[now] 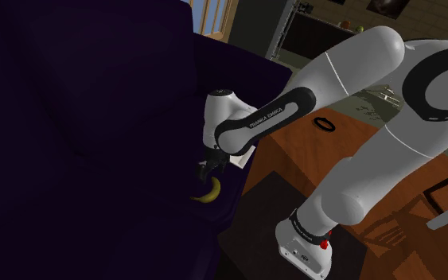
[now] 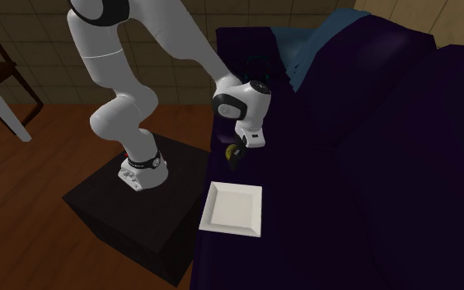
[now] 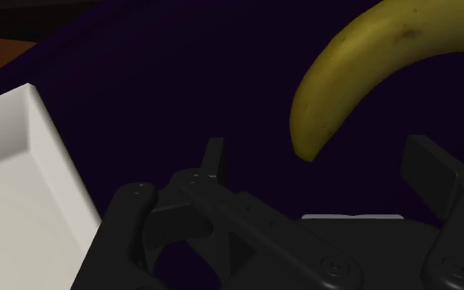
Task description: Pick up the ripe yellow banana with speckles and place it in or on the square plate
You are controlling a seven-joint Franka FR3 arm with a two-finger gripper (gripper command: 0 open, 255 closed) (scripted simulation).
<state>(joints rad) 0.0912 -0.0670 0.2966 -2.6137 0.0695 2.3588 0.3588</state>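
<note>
A white robot arm bends down over a dark purple couch [image 2: 370, 165]. It could be a bed, since the dim light makes it hard to say. The black end effector [image 2: 236, 155] hangs just above the couch's near edge with its fingers [image 3: 430, 169] spread apart, pinching nothing.

The yellow banana [image 3: 362, 66], marked with a few dark specks, lies on the upholstery right below it. In the wrist view the banana's tip pokes into the gap between the fingers and touches neither. The arm seems lined up to lower and close on that end, so the pick-up is not yet done.

In the second exterior view, the white square plate [image 2: 234, 206] rests on the same couch edge, near the end effector at its 6 o'clock. It sits close enough that the carry should be short.

A blue cushion [image 2: 304, 45] lies farther back at about 1 o'clock. The arm's black box stand [image 2: 131, 222] sits at 9 o'clock from the plate, on a brown wooden floor [image 2: 32, 189] below a tan tiled wall [image 2: 53, 41].
</note>
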